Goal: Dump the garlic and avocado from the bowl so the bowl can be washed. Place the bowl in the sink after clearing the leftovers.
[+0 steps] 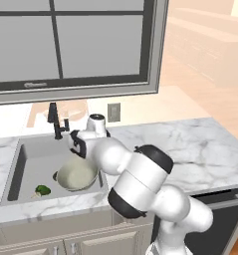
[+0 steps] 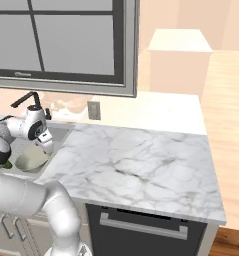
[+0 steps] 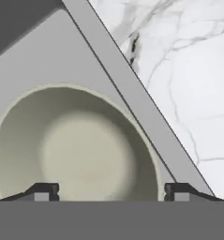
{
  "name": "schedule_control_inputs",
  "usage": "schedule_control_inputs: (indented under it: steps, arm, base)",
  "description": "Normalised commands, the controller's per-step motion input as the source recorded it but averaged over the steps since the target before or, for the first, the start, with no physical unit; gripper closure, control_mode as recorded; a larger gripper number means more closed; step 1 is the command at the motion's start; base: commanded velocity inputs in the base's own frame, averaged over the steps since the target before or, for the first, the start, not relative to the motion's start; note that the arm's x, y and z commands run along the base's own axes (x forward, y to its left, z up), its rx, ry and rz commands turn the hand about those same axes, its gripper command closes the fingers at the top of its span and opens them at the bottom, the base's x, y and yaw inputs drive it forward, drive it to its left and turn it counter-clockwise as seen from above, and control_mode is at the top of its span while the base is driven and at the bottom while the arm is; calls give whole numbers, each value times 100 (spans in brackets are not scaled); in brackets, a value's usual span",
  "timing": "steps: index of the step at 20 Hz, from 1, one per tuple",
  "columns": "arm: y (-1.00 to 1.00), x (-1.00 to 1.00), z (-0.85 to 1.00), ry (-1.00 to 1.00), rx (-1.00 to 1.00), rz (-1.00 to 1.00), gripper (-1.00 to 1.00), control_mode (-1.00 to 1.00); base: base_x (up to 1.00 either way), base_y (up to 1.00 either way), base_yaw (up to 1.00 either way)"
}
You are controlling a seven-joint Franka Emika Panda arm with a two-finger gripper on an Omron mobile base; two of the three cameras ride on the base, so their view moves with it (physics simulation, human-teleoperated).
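The pale grey-beige bowl [image 1: 76,175] sits upright on the floor of the grey sink [image 1: 26,164], near its right wall, and looks empty inside [image 3: 76,145]. My gripper [image 1: 78,155] hangs just above the bowl's rim and is open; in the hand view its fingertips [image 3: 44,190] stand wide apart, one over the bowl's inside and one outside the rim. The dark green avocado [image 1: 42,190] lies on the sink floor at the front left, apart from the bowl. A faint pale speck beside it may be the garlic [image 1: 36,195]; it is too small to be sure.
The black faucet [image 1: 56,119] stands behind the sink at the back rim. White marble counter [image 1: 190,144] stretches to the right of the basin [image 2: 141,160]. A window fills the wall above. A dark appliance front [image 2: 146,227] sits below the counter.
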Motion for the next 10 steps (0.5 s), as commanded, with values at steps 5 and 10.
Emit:
schedule_control_inputs:
  steps: [5,10]
  arm:
    - [-44,-48,100,-11,0,-4,-100,-100]
    - [-100,-100,82,-27,4,0,-100,-100]
  base:
    - [0,0,0]
    - [0,0,0]
